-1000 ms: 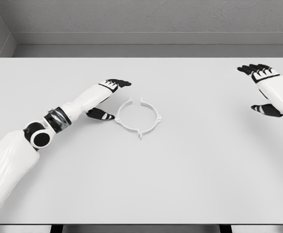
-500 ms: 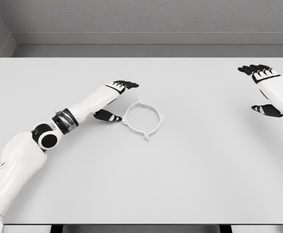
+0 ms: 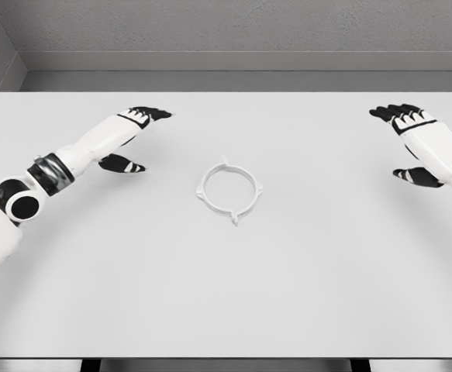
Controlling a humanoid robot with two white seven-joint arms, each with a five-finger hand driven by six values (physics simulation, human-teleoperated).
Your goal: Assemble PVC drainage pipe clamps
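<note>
Pipe clamp [image 3: 229,189]: closed white ring, flat at mid-tabletop [image 3: 303,294], untouched. Left hand [image 3: 132,139]: fingers spread, empty, now pulled back well left of the ring it flanked a second ago. Right hand [image 3: 412,143]: relaxed, empty, far right. Assembly appears complete.

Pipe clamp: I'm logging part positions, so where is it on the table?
In the head view the white pipe clamp lies flat near the table's middle, untouched, between the left hand and the farther right hand.
</note>
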